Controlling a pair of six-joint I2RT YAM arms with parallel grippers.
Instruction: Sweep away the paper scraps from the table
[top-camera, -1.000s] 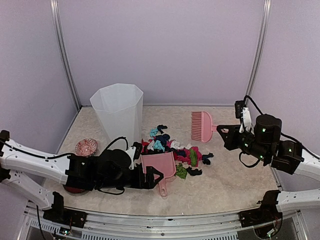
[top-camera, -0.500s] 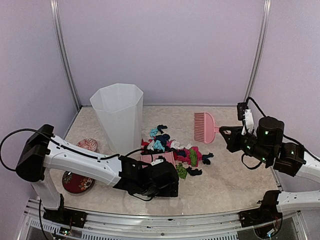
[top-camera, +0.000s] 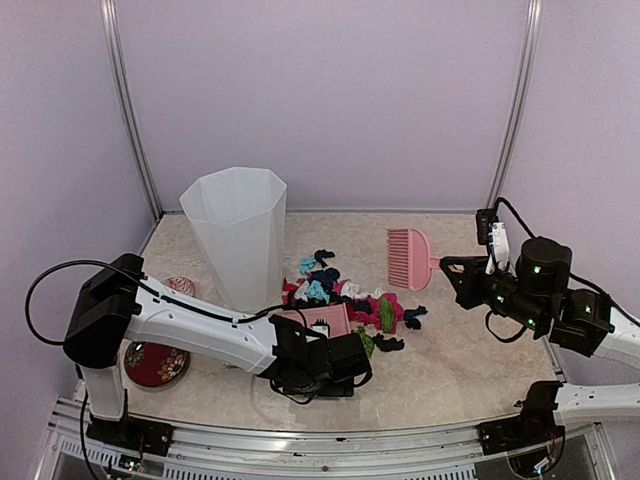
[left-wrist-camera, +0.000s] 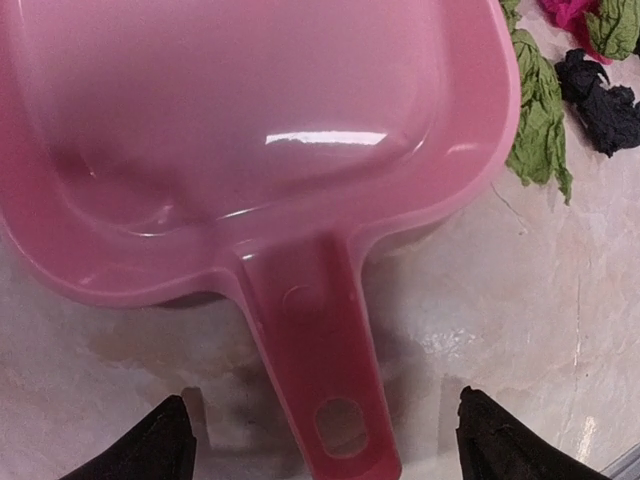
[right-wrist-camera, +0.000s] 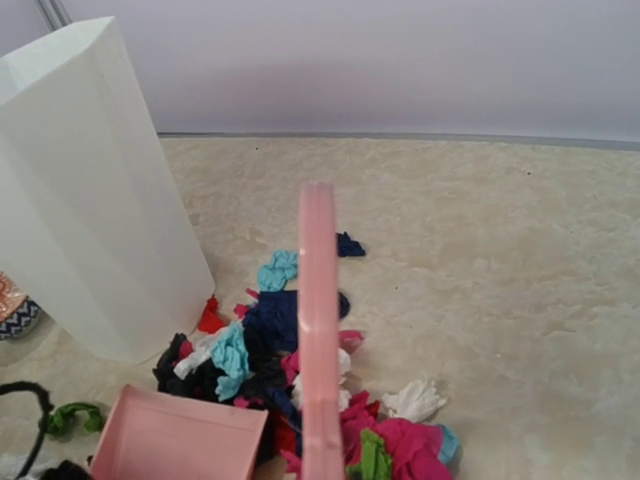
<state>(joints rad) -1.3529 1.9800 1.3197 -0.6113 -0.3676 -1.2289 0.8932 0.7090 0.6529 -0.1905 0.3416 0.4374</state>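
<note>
Left claw (left-wrist-camera: 325, 432) spread wide astride dustpan (left-wrist-camera: 250, 130) handle, pan's front cut off, right claw (top-camera: 449, 267) clamped on brush (top-camera: 405, 257), its fingers unseen at wrist, paper scraps (top-camera: 352, 300) heaped on bench (top-camera: 460, 360)

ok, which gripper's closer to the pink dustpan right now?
Left. The left gripper hangs open at the handle of the dustpan, fingertips either side. The right gripper sits off to the right, shut on the brush.

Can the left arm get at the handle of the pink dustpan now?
Probably yes: the open left end effector hangs astride the dustpan handle, and nothing lies between them.
</note>
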